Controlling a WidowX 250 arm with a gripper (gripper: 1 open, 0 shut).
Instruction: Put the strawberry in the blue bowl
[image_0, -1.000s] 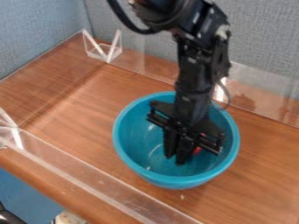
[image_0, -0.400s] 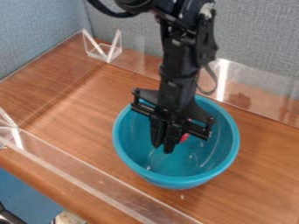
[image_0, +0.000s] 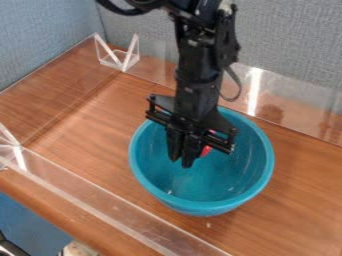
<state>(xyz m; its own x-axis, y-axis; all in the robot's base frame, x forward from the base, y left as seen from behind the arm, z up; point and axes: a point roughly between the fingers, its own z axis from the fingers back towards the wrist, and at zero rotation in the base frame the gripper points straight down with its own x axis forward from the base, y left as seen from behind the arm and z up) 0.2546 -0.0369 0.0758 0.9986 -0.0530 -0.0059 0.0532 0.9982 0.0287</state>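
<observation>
The blue bowl stands on the wooden table, right of centre and near the front. My gripper points straight down over the left half of the bowl, its fingertips just inside the rim and above the bottom. The dark fingers are closed on the strawberry. Only a small red bit of the strawberry shows by the fingers: the part of the bowl's inside that I can see is bare, and the arm hides the part behind it.
Low clear plastic walls run along the edges of the wooden table. A small clear plastic stand sits at the back left corner. A blue-grey wall stands behind.
The gripper has risen a little and shifted left inside the bowl, staying shut. A small red spot that showed by the fingers a second ago still shows.
</observation>
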